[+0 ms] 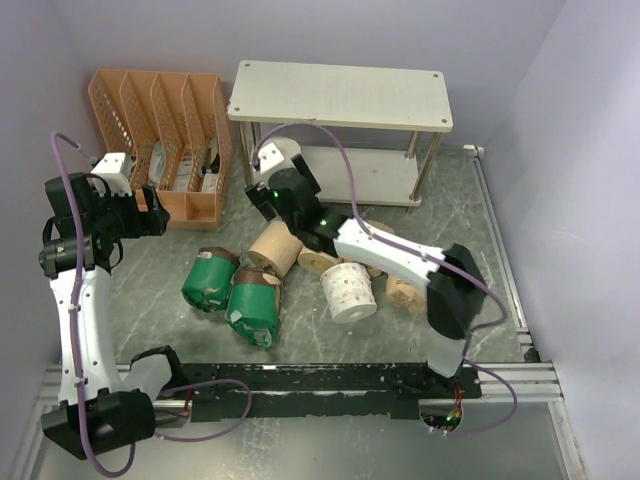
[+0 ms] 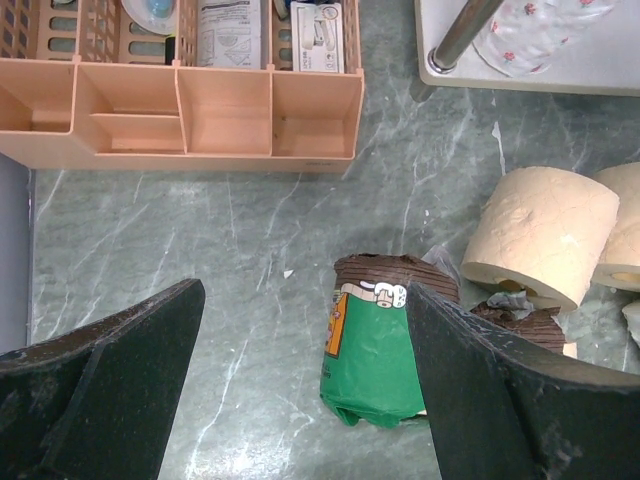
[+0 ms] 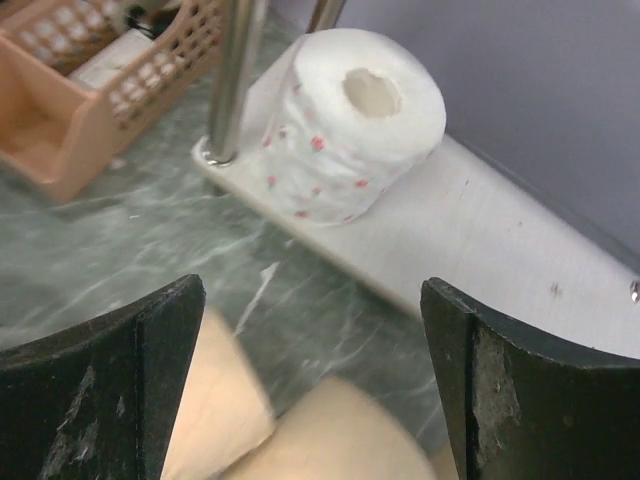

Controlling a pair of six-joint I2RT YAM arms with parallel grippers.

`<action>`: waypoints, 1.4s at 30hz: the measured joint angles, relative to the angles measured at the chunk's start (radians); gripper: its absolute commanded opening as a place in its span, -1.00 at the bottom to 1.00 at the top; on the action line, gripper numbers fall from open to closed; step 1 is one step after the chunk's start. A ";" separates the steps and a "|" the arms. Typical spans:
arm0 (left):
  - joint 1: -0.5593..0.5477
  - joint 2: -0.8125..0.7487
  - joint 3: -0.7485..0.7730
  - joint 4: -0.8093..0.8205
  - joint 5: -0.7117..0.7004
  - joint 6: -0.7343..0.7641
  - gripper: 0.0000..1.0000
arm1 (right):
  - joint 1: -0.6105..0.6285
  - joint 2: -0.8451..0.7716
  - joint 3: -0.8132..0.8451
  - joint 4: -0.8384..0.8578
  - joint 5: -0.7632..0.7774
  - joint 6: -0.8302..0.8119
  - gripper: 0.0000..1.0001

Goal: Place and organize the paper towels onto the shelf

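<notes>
**A:** Top external first: where's your left pincer [image 1: 150, 222]?
**B:** Mine hangs spread and empty near the left edge, beside the orange organizer [image 1: 160, 140]. A green-wrapped roll [image 1: 210, 282] lies mid-bench.
**A:** And your right pincer [image 1: 262, 192]?
**B:** Spread too, gripping nothing. One white roll [image 3: 350, 120] sits on the lower board of the shelf [image 1: 340, 95], left end, by the near edge.

Our left arm [image 1: 78, 300] rises steeply from its base and bends at the top. The left gripper [image 2: 302, 295] points rightward and somewhat down with its jaws spread wide, holding nothing. Our right arm [image 1: 395, 258] stretches low, forward and leftward. The right gripper [image 3: 312, 295] is likewise spread wide and empty.
</notes>
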 measured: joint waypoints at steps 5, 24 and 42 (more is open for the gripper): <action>0.000 0.024 0.016 -0.005 0.029 0.008 0.87 | 0.195 -0.193 -0.153 -0.074 0.255 0.247 0.76; 0.002 0.024 0.029 -0.027 0.110 0.019 0.87 | 0.499 -0.201 -0.288 -1.251 0.487 1.757 0.56; 0.002 0.017 0.029 -0.028 0.121 0.022 0.87 | 0.668 -0.484 -0.540 -1.302 0.422 2.210 0.55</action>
